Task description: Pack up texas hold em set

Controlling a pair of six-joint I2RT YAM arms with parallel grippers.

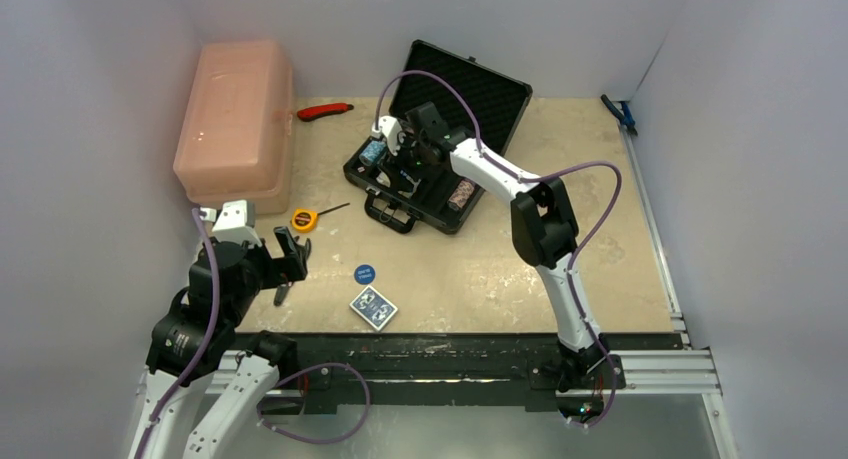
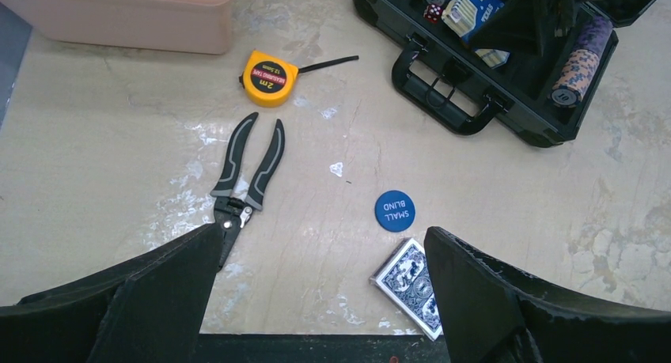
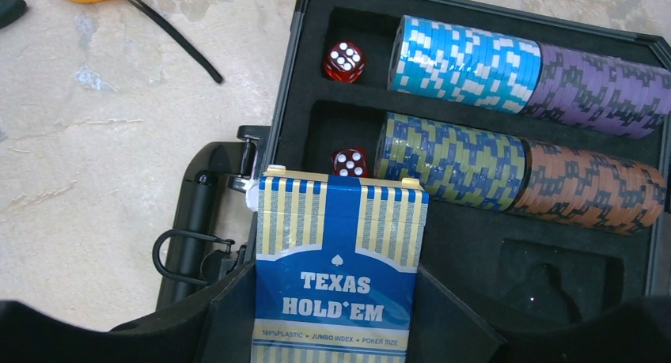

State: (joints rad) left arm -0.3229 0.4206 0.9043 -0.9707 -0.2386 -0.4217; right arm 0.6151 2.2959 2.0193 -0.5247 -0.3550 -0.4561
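In case (image 3: 467,248): six chip stacks (image 3: 467,62); right claw (image 3: 340,327) grips one deck (image 3: 340,236), left claw (image 2: 320,240) wide.

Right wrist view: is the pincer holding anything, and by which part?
Yes: the right pincer grips the blue Texas Hold'em card box by its bottom end, a finger on each long side, over the open case.

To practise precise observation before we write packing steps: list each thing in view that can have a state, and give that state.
Case: open, lid up.
Card box: held over the case.
Right fingers: shut on card box.
Left fingers: open, empty.
Chip stacks: lying in case slots.
Loose deck: on table, unpacked.
Blue disc: on table, label up.
Pliers: handles spread.
Pink box: lid shut.
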